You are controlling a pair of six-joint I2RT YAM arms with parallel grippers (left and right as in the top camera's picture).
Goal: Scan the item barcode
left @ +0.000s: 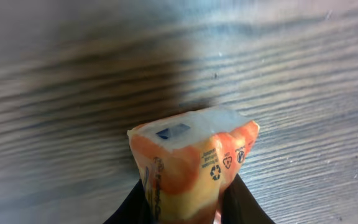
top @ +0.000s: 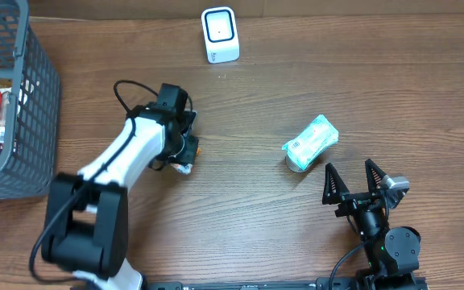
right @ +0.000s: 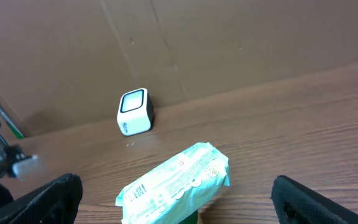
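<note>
The left gripper [top: 185, 151] had an orange packet [left: 191, 155] between its two dark fingers [left: 132, 208]. The fingers pressed on both sides of the packet's lower end, and that end looked squeezed thin. So the gripper was nearly shut, and it had hold of the packet. The top of the packet stuck out past the fingertips, over the wooden table [top: 256, 225]. I could not tell if the packet touched the table.

The white scanner [top: 220, 34] stood well apart from this gripper, out past it near the far edge of the table. The packet was nowhere near the scanner's window.

The right gripper [top: 353, 181] was wide open and held nothing. A blue-green pack [top: 311, 141] lay just in front of its fingertips, not touching them. The scanner was much farther out beyond that pack.

A grey basket [top: 31, 97] with more things in it sat off to the outer side of the left gripper.

I think the job was only at its start. The grabbing part looked done. The packet was already held and moving, but had yet to be carried over to the scanner and turned so its stripes faced the window. I saw some small marks and a blue patch on the packet, but I could not see the stripes, so I cannot say which side had to face the scanner.
</note>
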